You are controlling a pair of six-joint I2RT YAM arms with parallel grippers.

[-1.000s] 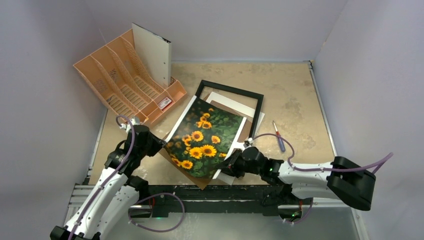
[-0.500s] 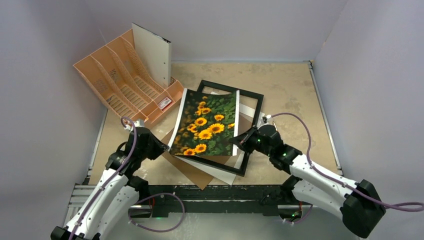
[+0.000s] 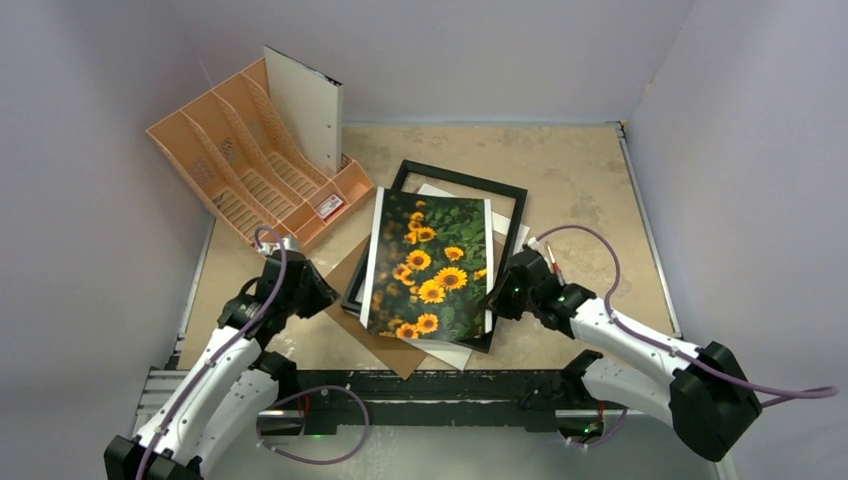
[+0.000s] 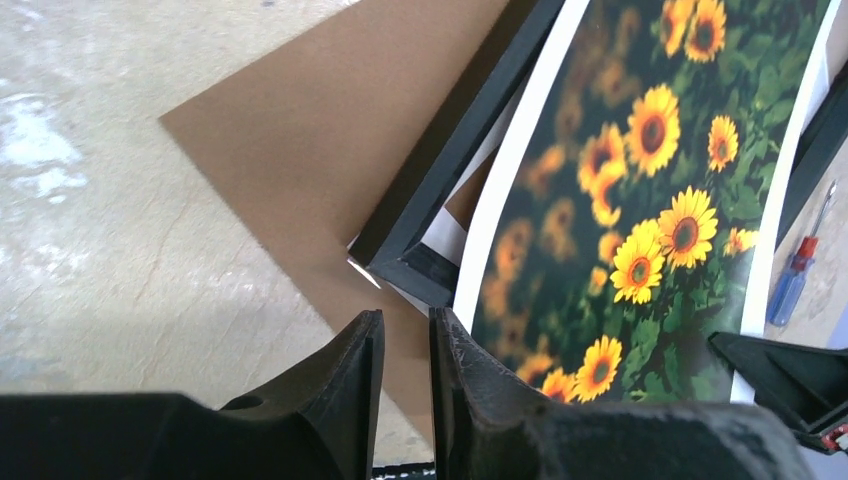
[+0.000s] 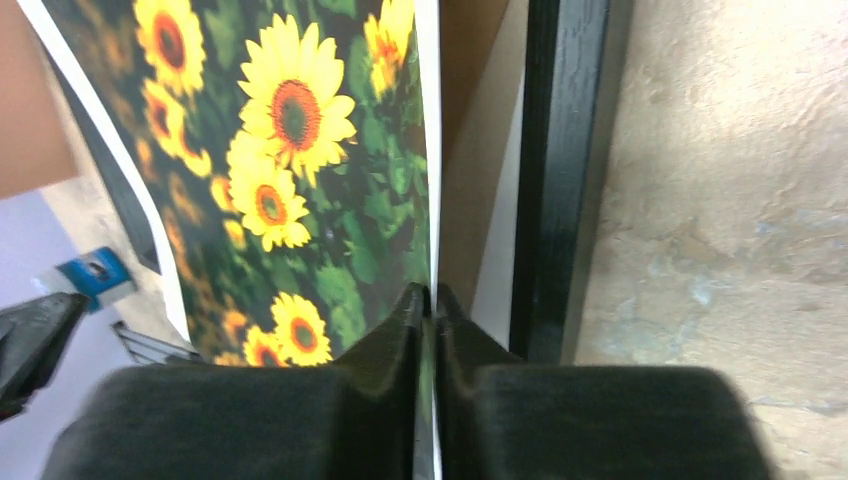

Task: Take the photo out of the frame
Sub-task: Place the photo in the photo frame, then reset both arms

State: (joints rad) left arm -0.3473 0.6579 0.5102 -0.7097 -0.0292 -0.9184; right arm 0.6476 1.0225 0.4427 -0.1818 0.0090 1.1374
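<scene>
The photo (image 3: 430, 265), sunflowers on dark green with white side strips, lies tilted over the black frame (image 3: 460, 180). My right gripper (image 3: 497, 290) is shut on the photo's right white edge; in the right wrist view the photo (image 5: 280, 150) runs straight into the closed jaws of the gripper (image 5: 432, 295), with the frame rail (image 5: 560, 170) just to the right. My left gripper (image 3: 322, 296) hovers left of the frame's near-left corner, over the brown backing board (image 3: 350, 315). In the left wrist view its jaws (image 4: 407, 330) stand narrowly apart and empty, near the frame corner (image 4: 460, 150) and the photo (image 4: 640, 200).
An orange file organiser (image 3: 240, 160) holding a white board (image 3: 305, 105) stands at the back left. A blank white sheet (image 3: 455, 352) sticks out under the frame's near edge. A screwdriver (image 4: 795, 280) lies right of the frame, by the right arm. Grey walls enclose the table.
My right gripper has swung from the near edge out to the right with the photo, which has gone from curled toward the front to lying flatter over the frame. The left gripper stayed about where it was.
</scene>
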